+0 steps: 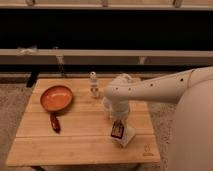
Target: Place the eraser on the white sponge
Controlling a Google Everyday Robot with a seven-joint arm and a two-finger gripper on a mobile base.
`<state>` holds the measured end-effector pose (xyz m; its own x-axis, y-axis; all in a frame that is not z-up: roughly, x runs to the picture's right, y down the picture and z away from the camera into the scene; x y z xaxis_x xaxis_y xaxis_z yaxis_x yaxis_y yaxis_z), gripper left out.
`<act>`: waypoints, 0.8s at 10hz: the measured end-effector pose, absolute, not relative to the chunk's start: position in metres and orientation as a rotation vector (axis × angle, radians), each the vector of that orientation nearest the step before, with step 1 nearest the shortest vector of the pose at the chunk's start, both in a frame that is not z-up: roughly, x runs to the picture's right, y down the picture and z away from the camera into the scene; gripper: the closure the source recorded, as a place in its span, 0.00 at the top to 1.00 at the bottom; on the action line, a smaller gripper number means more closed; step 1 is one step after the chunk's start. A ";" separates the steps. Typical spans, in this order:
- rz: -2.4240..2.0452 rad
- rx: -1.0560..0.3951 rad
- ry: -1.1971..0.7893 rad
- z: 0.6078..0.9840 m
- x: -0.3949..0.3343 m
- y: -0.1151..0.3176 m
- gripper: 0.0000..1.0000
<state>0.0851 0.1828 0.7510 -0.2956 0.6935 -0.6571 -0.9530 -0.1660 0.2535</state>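
Orange pan (56, 97) sits at the left of the wooden table (75, 142). A small white bottle (93, 84) stands mid-rear. Right of centre, the gripper (119, 122) clamps the eraser (118, 131), which is tilted at the left edge of the white sponge (128, 138).

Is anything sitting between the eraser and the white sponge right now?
Nothing visible does. The eraser, right under the gripper, overlaps the left edge of the white sponge near the front right of the table. The pan lies far off to the left.
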 end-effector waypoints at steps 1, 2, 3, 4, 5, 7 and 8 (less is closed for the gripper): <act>1.743 -0.475 0.775 0.753 0.093 0.186 0.00; 1.755 -0.481 0.775 0.754 0.098 0.187 0.00; 1.766 -0.495 0.784 0.757 0.103 0.191 0.00; 1.767 -0.506 0.793 0.759 0.107 0.194 0.01; 1.765 -0.516 0.813 0.761 0.111 0.198 0.06; 1.752 -0.535 0.850 0.766 0.113 0.205 0.26; 1.749 -0.539 0.864 0.768 0.115 0.208 0.36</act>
<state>0.1146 0.2077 0.7677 -0.3352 0.6136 -0.7150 -0.9407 -0.1754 0.2904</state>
